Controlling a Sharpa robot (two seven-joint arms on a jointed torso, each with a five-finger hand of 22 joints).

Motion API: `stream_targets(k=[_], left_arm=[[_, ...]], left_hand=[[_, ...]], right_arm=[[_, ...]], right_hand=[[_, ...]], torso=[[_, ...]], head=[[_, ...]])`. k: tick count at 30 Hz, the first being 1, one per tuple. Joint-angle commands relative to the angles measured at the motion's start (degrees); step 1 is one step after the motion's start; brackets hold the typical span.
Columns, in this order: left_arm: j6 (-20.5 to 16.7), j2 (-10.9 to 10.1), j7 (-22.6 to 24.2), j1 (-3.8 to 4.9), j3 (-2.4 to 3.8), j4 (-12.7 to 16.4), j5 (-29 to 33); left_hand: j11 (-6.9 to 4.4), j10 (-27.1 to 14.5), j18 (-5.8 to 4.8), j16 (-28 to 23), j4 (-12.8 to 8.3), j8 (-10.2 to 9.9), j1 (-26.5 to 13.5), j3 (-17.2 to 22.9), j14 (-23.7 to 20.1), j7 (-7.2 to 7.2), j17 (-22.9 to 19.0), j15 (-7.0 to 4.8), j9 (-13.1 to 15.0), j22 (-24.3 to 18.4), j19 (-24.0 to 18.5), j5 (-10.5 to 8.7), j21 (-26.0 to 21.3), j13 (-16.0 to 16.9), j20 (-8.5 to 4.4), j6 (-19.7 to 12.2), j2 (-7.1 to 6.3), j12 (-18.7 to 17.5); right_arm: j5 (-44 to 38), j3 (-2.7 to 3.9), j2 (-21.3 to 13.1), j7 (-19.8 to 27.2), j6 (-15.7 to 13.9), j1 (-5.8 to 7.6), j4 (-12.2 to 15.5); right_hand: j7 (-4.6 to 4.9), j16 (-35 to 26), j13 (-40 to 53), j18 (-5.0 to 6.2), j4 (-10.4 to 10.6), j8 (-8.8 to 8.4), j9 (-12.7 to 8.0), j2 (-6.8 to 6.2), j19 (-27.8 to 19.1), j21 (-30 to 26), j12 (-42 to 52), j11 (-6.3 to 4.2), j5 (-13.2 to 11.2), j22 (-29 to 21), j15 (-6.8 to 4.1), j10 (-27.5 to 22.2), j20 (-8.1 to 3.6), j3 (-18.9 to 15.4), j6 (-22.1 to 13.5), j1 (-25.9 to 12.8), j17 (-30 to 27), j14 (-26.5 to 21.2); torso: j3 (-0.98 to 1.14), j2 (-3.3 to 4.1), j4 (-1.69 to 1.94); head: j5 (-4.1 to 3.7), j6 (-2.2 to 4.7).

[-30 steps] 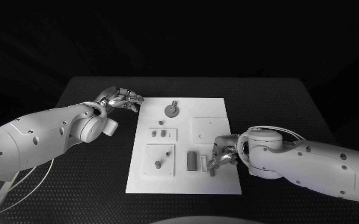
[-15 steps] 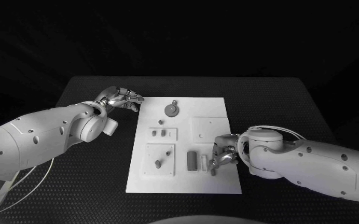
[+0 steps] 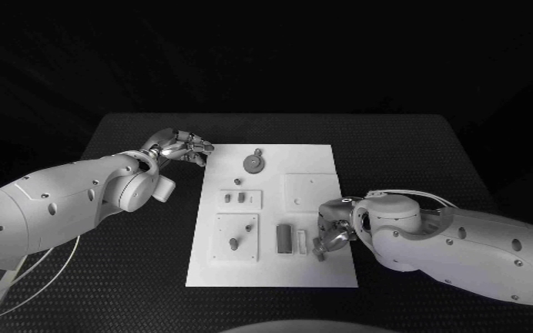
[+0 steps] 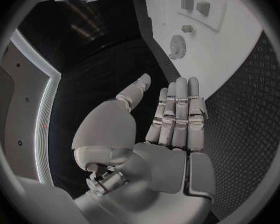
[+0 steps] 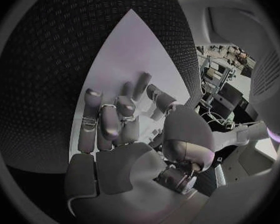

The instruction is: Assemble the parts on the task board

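White rectangular task board (image 3: 316, 156) lies mid-table on the black textured tabletop (image 3: 400, 148), long side running near-to-far.

Left silver hand (image 3: 178, 146) sits at the board's far-left corner, just off its edge over the black mat. In the left wrist view the fingers (image 4: 177, 112) are straight and side by side, thumb apart, palm bare — holding nothing.

Right silver hand (image 3: 330, 233) is over the board's near-right part, fingertips pointing down toward the surface beside the slotted pieces. In the right wrist view its fingers (image 5: 109, 124) are partly bent over the white plate, thumb curled in beside them; can't tell whether anything small is pinched there, and can't tell if the tips touch the board.

Parts on the board: round grey gear-like disc (image 3: 254, 164) w/ a small knob at far centre; two small dark pegs (image 3: 234, 197) on a raised white square, centre-left; another raised white square (image 3: 236, 239) near-left w/ a couple of small dark pieces on it; dark upright rectangular block (image 3: 284, 239) near-centre, w/ a pale narrow bar (image 3: 301, 242) just right of it, close to the right hand. A plain raised white square (image 3: 309, 190) sits centre-right.
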Motion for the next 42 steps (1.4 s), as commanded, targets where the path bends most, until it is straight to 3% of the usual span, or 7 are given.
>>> stream_targets(k=[1, 11, 19, 24, 29, 35, 42], left_arm=[[0.67, 0.04, 0.32, 0.03, 0.03, 0.06, -0.26], [0.67, 0.07, 0.3, 0.03, 0.02, 0.01, -0.26], [0.67, 0.11, 0.28, 0.02, 0.01, -0.03, -0.26], [0.61, 0.11, 0.25, 0.02, 0.01, 0.03, -0.26], [0.52, 0.13, 0.11, 0.02, 0.01, 0.08, -0.26], [0.39, 0.07, 0.08, 0.02, 0.01, 0.1, -0.26], [0.43, 0.1, 0.1, 0.02, 0.01, 0.12, -0.26]], left_hand=[[0.13, -0.26, -0.09, -0.34, 0.0, 0.11, -0.45, -0.01, 0.03, 0.01, 0.06, 0.35, -0.07, -0.06, -0.34, -0.07, 0.2, -0.05, 0.11, -0.54, 0.01, -0.12], [0.14, -0.26, -0.09, -0.35, -0.01, 0.11, -0.46, 0.0, 0.02, 0.01, 0.08, 0.35, -0.08, -0.06, -0.35, -0.07, 0.2, -0.05, 0.11, -0.54, 0.0, -0.12], [0.14, -0.27, -0.08, -0.36, -0.03, 0.11, -0.44, 0.01, 0.02, 0.02, 0.1, 0.35, -0.08, -0.06, -0.35, -0.07, 0.21, -0.05, 0.11, -0.55, 0.01, -0.12], [0.14, -0.28, -0.08, -0.36, -0.03, 0.11, -0.44, 0.02, 0.03, 0.02, 0.11, 0.35, -0.09, -0.06, -0.35, -0.07, 0.21, -0.05, 0.11, -0.56, 0.01, -0.12], [0.14, -0.28, -0.08, -0.36, -0.03, 0.11, -0.44, 0.02, 0.03, 0.02, 0.12, 0.35, -0.09, -0.06, -0.34, -0.07, 0.21, -0.05, 0.11, -0.56, 0.03, -0.12], [0.14, -0.28, -0.07, -0.36, -0.03, 0.11, -0.43, 0.04, 0.04, 0.02, 0.14, 0.34, -0.09, -0.06, -0.33, -0.07, 0.22, -0.05, 0.1, -0.56, 0.06, -0.12], [0.14, -0.28, -0.07, -0.36, -0.03, 0.12, -0.41, 0.06, 0.06, 0.02, 0.15, 0.34, -0.09, -0.05, -0.32, -0.06, 0.22, -0.05, 0.1, -0.57, 0.09, -0.11]], right_arm=[[-6.97, -0.53, -0.38, -3.63, 3.57, -0.55, -0.95], [-9.4, -0.52, -0.4, -3.8, 4.5, -0.55, -0.67], [-5.12, -0.52, -0.2, -3.0, 5.88, -0.55, -0.61], [-5.05, -0.53, 0.07, -2.98, 6.51, -0.55, -1.05], [-7.1, -0.54, 0.85, -3.2, 7.14, -0.54, -1.93], [-8.02, -0.84, 1.35, -2.91, 7.89, -0.54, -2.71], [-8.67, -0.96, 1.35, -1.97, 5.59, -0.55, -2.77]], right_hand=[[1.05, -0.24, -0.02, 0.84, 0.0, -1.18, -6.51, -0.64, -0.21, -0.29, -0.41, 0.03, 0.17, 0.72, 0.07, -0.33, 0.14, 0.15, -1.29, 0.5, -0.24, -0.67], [1.27, -0.43, -0.03, 0.84, -1.77, -1.4, -6.52, 0.22, -0.64, -0.35, -0.55, 0.25, 0.18, 0.87, 0.27, -0.72, 0.23, 0.23, -1.91, 3.18, -1.01, -1.3], [2.2, -0.6, -0.3, 0.84, -9.21, -2.39, -7.08, 8.35, -1.59, -0.32, -0.74, 1.16, 0.16, 1.06, 1.21, -1.01, 1.01, -1.93, -3.72, 8.03, -1.87, -2.12], [2.24, -0.59, -0.35, 0.84, -9.63, -2.58, -7.32, 10.87, -1.86, -0.33, -0.75, 1.21, 0.17, 1.08, 1.25, -1.07, 1.04, -1.75, -3.97, 9.26, -1.99, -2.26], [2.28, -0.52, -0.36, 0.84, -9.61, -2.61, -7.42, 11.09, -2.04, -0.25, -0.71, 1.26, 0.16, 1.14, 1.3, -1.12, 1.13, -2.23, -3.97, 9.43, -1.84, -2.28], [2.31, -0.51, -0.45, 0.84, -8.97, -2.61, -7.63, 8.54, -2.03, -0.19, -0.73, 1.29, 0.16, 1.05, 1.37, -1.15, 1.38, -3.43, -3.8, 7.83, -1.88, -2.34], [2.11, -0.27, -0.47, 0.84, -9.66, -2.4, -7.71, 13.28, -2.05, -0.08, -0.6, 1.1, 0.17, 1.09, 1.23, -1.03, 1.15, -1.98, -3.4, 10.22, -1.26, -2.02]], torso=[[-0.01, 0.01, -0.02], [0.0, -0.04, 0.11], [0.02, 0.02, 0.04], [-0.03, 0.02, 0.0], [-0.05, -0.01, 0.01], [-0.04, -0.03, 0.1], [-0.06, -0.03, 0.05]], head=[[-0.08, 0.04], [-0.11, -0.06], [-0.05, -0.08], [0.0, -0.11], [-0.04, -0.2], [-0.13, -0.32], [-0.17, -0.21]])
